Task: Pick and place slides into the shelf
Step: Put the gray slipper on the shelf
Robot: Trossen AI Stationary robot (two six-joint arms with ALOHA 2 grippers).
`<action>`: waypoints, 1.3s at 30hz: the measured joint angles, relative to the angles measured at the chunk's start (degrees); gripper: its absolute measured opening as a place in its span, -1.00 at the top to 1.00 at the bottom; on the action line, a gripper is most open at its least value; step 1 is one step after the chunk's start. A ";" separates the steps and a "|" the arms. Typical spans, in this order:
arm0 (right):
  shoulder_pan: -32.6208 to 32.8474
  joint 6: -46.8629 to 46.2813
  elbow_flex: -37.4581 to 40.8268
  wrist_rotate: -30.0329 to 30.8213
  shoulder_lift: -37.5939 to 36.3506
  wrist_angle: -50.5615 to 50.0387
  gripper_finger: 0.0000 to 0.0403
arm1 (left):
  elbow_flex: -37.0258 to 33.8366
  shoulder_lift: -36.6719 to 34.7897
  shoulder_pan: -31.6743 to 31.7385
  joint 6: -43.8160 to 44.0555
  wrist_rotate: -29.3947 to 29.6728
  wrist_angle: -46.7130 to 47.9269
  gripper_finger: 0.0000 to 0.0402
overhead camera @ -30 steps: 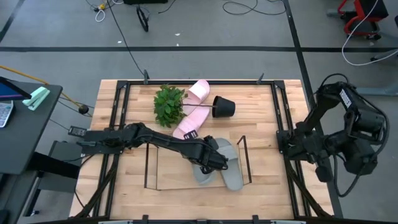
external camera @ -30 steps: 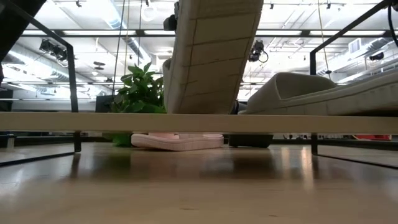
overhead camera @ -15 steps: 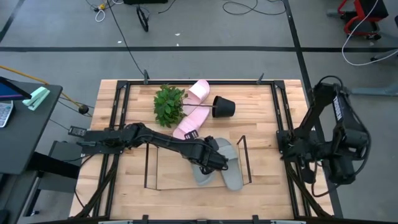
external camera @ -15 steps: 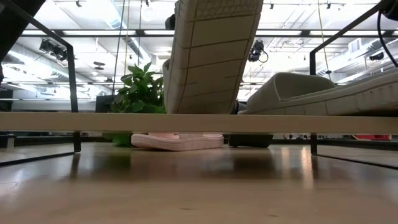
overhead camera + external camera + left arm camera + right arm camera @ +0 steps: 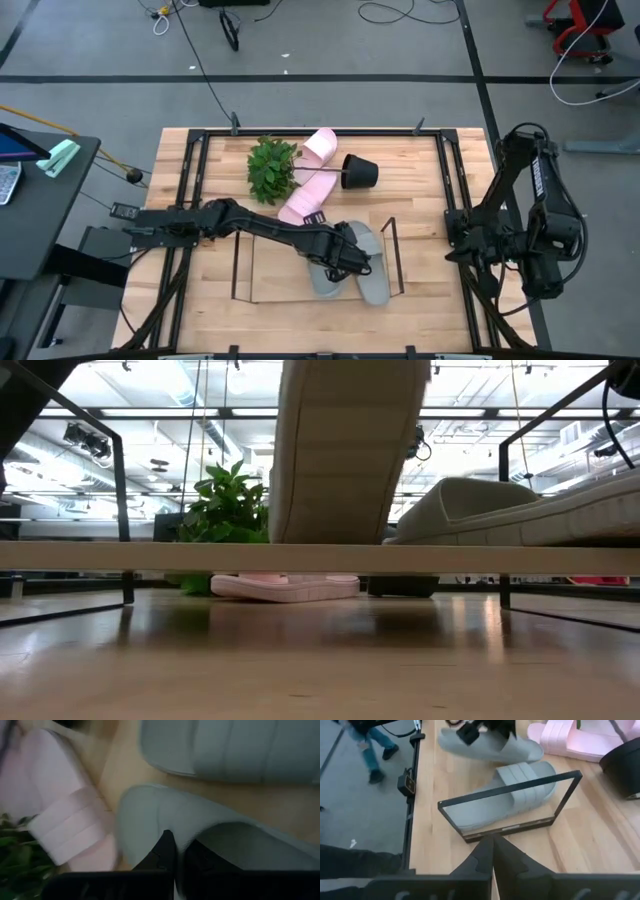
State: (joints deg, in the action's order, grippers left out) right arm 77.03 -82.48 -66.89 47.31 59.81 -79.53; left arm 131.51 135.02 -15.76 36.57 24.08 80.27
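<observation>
Right arm (image 5: 530, 235) lowered, second grey-green slide (image 5: 372, 270) lying in shelf (image 5: 392, 258)

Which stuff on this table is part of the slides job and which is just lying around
Part of the job:
- grey-green slide held by the left gripper
- second grey-green slide inside the shelf
- two pink slides

Just lying about:
- green plant
- tipped black pot
- right gripper, parked at the table's right edge

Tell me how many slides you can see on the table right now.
4. One grey-green slide lies in the shelf, a second is gripped by the left hand beside it, and two pink ones lie near the plant.
</observation>
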 joint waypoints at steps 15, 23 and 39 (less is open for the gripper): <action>-0.02 0.04 0.00 1.77 0.00 -0.02 0.93 | -0.06 0.77 0.23 -0.21 -0.63 -3.87 0.94; -0.02 0.15 0.00 1.79 0.02 -0.07 0.93 | -0.06 0.75 0.19 -0.19 -0.04 -4.69 0.94; -0.02 0.37 0.00 1.83 0.02 -0.11 0.93 | -0.06 0.74 0.21 -1.24 1.16 -6.25 0.94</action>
State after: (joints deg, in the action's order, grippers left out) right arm 77.01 -82.11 -66.89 49.15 59.83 -79.64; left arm 131.46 135.76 -15.55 35.33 25.23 74.02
